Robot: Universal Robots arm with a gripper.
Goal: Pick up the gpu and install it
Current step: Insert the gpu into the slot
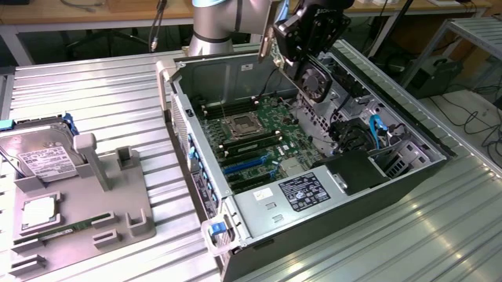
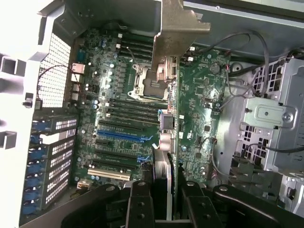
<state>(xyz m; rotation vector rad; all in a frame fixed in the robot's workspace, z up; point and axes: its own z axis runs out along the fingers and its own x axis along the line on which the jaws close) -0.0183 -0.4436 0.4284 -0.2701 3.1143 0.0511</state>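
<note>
The gpu (image 1: 316, 81), a black card with a round fan and a pale metal bracket strip at one end, hangs upright over the open computer case (image 1: 424, 126). My gripper (image 1: 304, 56) is shut on its upper edge. In the wrist view the gpu (image 2: 170, 137) is seen edge-on between the two black fingers (image 2: 140, 204), with its bracket pointing toward the case's rear wall. Well below it lies the green motherboard (image 2: 199, 95) with its blue expansion slots (image 2: 118, 133). The card touches nothing in the case.
A silver hard drive (image 1: 43, 155), a processor (image 1: 35, 212) and a green RAM stick (image 1: 63, 230) rest on the grey fixture tray (image 1: 86, 200) at the exterior view's left. Inside the case are the power supply (image 1: 302, 191), cables and a drive cage (image 2: 270, 123).
</note>
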